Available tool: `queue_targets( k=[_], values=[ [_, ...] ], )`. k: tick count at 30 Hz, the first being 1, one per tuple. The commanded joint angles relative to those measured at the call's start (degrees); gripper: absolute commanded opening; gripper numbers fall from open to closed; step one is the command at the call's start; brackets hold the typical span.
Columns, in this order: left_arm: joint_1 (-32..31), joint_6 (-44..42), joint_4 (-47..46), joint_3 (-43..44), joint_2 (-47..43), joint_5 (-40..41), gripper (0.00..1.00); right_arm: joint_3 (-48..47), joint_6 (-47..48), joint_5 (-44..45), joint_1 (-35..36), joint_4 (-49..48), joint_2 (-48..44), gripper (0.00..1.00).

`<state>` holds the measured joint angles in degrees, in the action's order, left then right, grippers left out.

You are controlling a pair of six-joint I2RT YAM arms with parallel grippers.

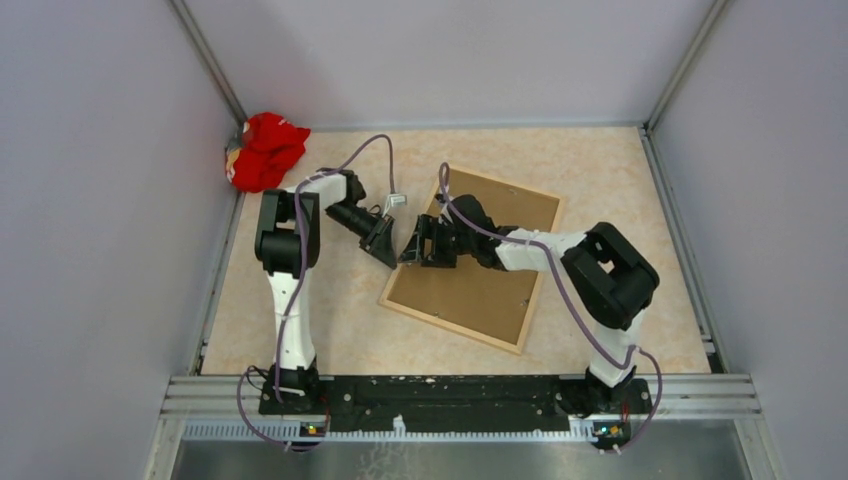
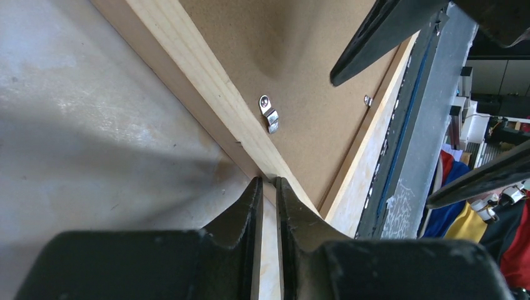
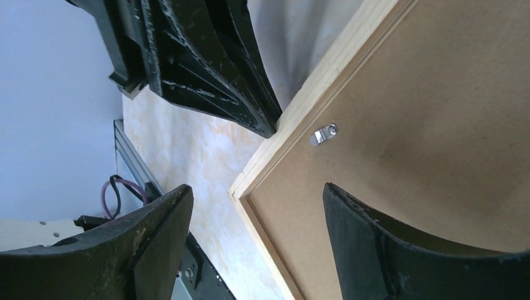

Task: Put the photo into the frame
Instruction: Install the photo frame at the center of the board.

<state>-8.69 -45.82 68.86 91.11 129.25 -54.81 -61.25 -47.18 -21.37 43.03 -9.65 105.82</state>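
The thin light-wood rectangular picture frame (image 1: 450, 326) lies face down, its flat brown backing board (image 1: 480, 265) uppermost. The left gripper (image 2: 267, 181) is nearly shut against the left rail, seemingly to steady or lift it, while the right gripper (image 3: 256, 187) hangs wide open and empty alongside. The crowd-scene photo shows in no view; the seated board and its small metal turn-clip (image 3: 324, 134) likely bar its way, a red cloth (image 1: 265, 150) lying well apart

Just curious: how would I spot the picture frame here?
Near the middle of the beige table lies the frame, flat and askew. It is a pale wooden rim around a brown board, unlike the crumpled red cloth in the far-left corner.
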Motion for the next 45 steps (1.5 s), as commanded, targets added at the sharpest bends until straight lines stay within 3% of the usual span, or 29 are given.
queue_targets(
  k=[1,45],
  values=[
    [-0.41,-1.00,-2.94,-0.74,0.56,1.28,0.18,-2.41,-2.12,-1.08,1.23,-4.30,2.33,0.75],
    [-1.16,-1.71,-3.64,-3.46,-1.02,2.00,0.13,-5.71,-5.31,0.25,1.67,-8.06,11.81,0.67]
  ],
)
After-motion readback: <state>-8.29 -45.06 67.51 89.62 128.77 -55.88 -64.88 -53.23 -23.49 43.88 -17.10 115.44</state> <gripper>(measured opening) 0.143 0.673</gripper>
